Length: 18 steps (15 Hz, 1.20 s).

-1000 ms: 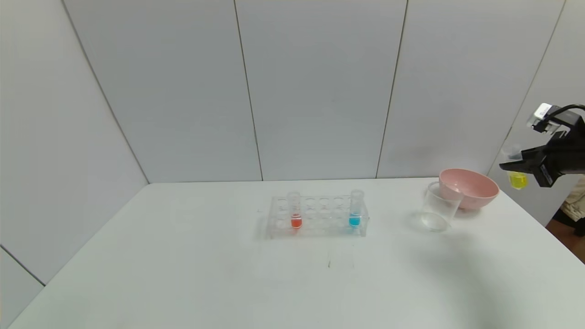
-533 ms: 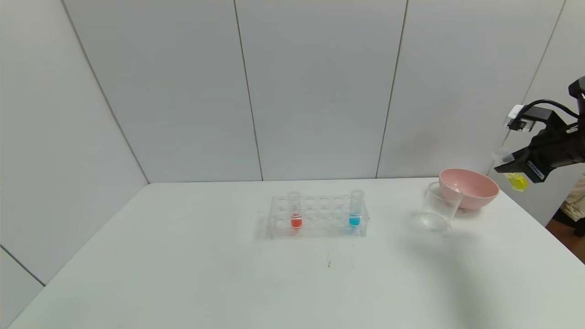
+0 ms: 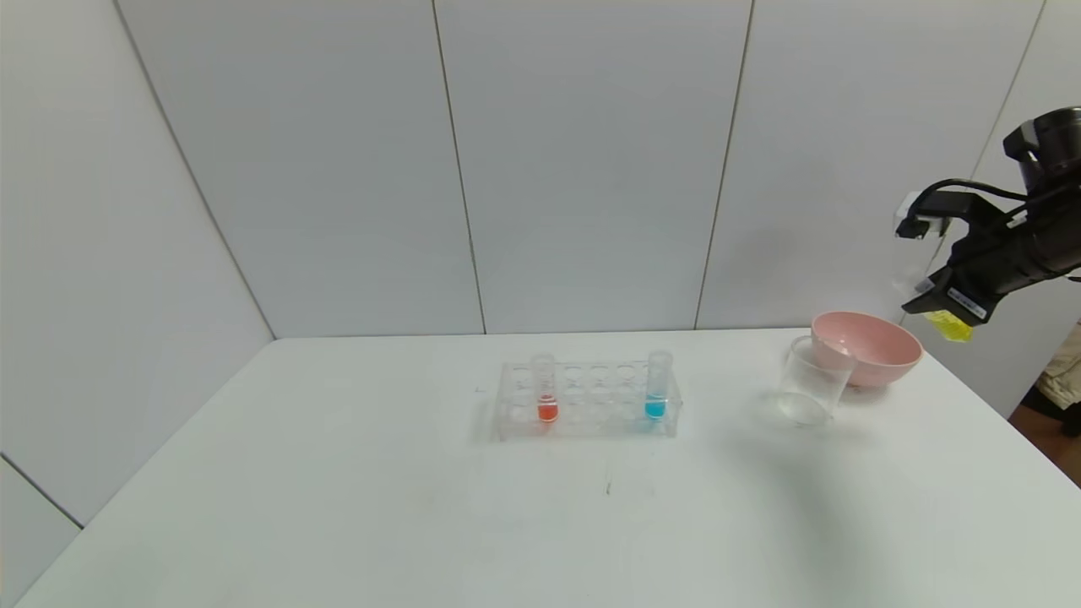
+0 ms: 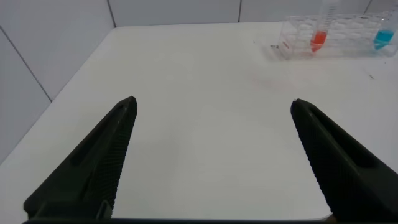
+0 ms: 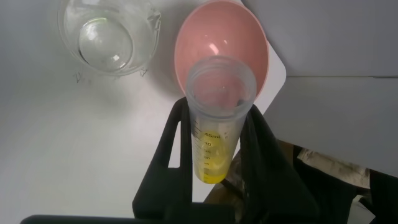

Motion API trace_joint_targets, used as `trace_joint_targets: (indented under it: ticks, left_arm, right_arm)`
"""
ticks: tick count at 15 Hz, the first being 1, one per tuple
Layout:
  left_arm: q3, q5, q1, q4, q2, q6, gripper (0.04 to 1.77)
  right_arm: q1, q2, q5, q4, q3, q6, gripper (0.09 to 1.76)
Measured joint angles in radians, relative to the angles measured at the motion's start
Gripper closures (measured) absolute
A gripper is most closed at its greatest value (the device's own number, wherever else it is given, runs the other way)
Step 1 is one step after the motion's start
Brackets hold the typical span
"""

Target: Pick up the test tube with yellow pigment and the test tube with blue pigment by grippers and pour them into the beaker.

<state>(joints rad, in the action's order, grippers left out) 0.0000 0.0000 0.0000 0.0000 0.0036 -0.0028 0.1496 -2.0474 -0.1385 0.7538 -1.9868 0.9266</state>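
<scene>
My right gripper (image 3: 933, 300) is shut on the test tube with yellow pigment (image 3: 947, 324) and holds it tilted in the air, to the right of the pink bowl. In the right wrist view the yellow tube (image 5: 217, 124) sits between the two black fingers (image 5: 177, 137), its open mouth towards the bowl. The beaker (image 3: 809, 382) stands clear and empty on the table just left of the bowl; it also shows in the right wrist view (image 5: 107, 37). The test tube with blue pigment (image 3: 656, 388) stands upright at the rack's right end. My left gripper (image 4: 211, 109) is open and empty above the near left table.
A clear tube rack (image 3: 586, 402) stands mid-table, with a red-orange tube (image 3: 545, 390) at its left end. A pink bowl (image 3: 866, 346) sits behind and right of the beaker, near the table's right edge (image 3: 1005, 414). Grey wall panels stand behind.
My right gripper has moved left towards the bowl and beaker with the yellow tube, tilting it further. Rack, beaker and bowl have not moved.
</scene>
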Motion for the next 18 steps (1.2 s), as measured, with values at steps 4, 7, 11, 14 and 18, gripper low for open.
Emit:
trace_joint_targets:
  ticks: [4,7,11,14,18]
  left_arm:
    - [0.0,0.0,0.0,0.0,0.0,0.0,0.05]
    - [0.0,0.0,0.0,0.0,0.0,0.0,0.05]
    - [0.0,0.0,0.0,0.0,0.0,0.0,0.05]
    - [0.0,0.0,0.0,0.0,0.0,0.0,0.05]
    - [0.0,0.0,0.0,0.0,0.0,0.0,0.05]
  right_arm:
    - [-0.032,-0.023,0.085,0.007,-0.005,0.047,1.34]
    - [-0.052,-0.038,0.112,0.008,-0.008,0.076,1.34]
    - [-0.087,-0.057,0.165,0.008,-0.009,0.089,1.34]
    - [-0.099,-0.073,0.217,0.005,-0.009,0.121,1.34]
    - [-0.117,-0.099,0.223,0.01,-0.009,0.136,1.34]
